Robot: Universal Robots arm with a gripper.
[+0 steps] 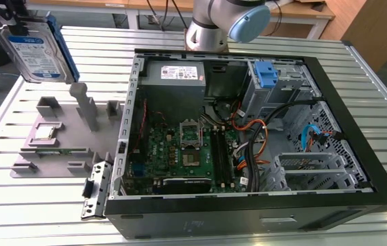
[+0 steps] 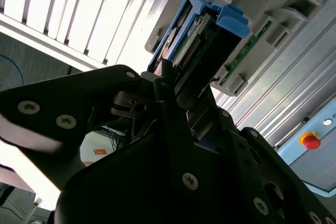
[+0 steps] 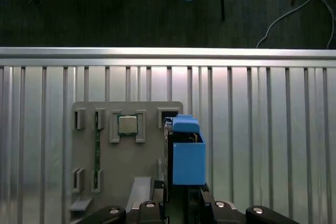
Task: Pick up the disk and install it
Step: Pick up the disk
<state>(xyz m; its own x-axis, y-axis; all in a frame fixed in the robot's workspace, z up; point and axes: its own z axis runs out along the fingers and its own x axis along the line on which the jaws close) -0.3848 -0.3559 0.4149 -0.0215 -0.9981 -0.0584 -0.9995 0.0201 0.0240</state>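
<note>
Exterior view: even, bright overhead light, soft shadows. Second wrist view: I record white glare on the ribbed silver aluminium surface [image 2: 79,3]; my black end effector [image 2: 177,86] sits underexposed, blurred by closeness.

An open computer case [image 1: 248,210] lies on a slatted metal table [image 1: 36,210], its green circuit board [image 1: 172,148] exposed. At the exterior view's left, a grey tray [image 1: 53,154] holds what may be a chip [image 1: 45,132].

Robotics lab: alu slat bench [image 1: 43,215], open PC case [image 1: 248,215], wooden desks [image 1: 97,4] behind.
</note>
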